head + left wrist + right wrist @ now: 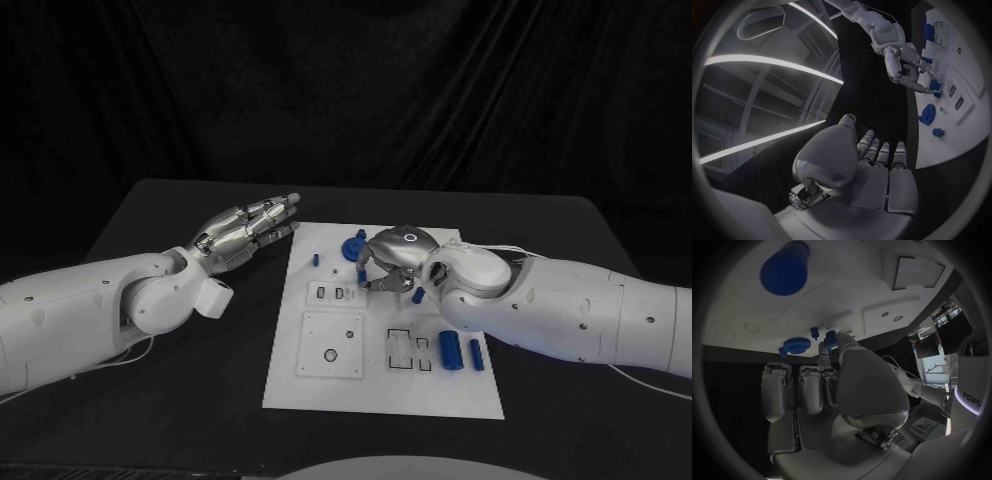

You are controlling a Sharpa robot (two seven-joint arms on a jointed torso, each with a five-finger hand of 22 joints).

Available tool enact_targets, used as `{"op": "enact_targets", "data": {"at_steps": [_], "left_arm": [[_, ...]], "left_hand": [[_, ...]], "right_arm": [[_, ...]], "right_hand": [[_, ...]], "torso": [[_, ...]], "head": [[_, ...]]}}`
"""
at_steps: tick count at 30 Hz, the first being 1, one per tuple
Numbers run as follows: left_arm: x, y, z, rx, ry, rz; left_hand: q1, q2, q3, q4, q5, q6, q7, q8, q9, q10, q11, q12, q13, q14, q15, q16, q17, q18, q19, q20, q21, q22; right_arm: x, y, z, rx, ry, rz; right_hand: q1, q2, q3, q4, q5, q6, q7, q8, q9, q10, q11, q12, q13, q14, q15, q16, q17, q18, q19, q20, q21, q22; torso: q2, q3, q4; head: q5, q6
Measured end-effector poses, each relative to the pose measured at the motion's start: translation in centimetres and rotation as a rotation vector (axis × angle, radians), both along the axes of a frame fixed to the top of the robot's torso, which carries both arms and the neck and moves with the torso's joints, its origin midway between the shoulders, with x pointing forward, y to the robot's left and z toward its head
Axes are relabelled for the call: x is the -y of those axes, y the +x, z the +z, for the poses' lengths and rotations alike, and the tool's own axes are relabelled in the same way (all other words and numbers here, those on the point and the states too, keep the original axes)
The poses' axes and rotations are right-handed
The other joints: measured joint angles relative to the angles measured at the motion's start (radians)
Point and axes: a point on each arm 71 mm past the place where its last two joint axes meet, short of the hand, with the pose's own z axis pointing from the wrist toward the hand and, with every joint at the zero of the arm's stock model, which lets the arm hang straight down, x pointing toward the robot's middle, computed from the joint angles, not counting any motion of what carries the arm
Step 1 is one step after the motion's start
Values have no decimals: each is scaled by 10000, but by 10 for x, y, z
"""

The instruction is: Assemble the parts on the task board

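Now pinching small blue part [830, 335] in right hand [392, 262], hovering low over task board [378, 385] for seating; keeping left hand [248, 232] spread, parked clear.

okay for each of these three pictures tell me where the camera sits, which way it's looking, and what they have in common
Head view: on the robot's head, looking down at the black table and the task board; both white arms come in, the left hand beside the board, the right hand over it.
Left wrist view: behind the left hand, looking across to the board and the right hand.
Right wrist view: behind the right hand, facing the board.
Shared: all three show the board and its round blue part.
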Motion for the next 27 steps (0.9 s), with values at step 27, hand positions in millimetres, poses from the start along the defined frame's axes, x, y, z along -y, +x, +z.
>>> {"op": "enact_targets", "data": {"at_steps": [27], "left_arm": [[2,0,-1,-151,53,-145]], "left_hand": [[0,0,29,28,0,35,35,0,8,-2,73,-1,-2,0,0,0,0,0,0,0,0,0]], "right_arm": [[-10,-9,-11,-602,-442,199]], "right_hand": [[-133,28,2,-139,-261,-423,121,-59,53,22,51,0,-2,-9,62,-45,0,-1,1,72,-103,7]], "torso": [[-3,0,0]], "head": [[-12,-136]]}}
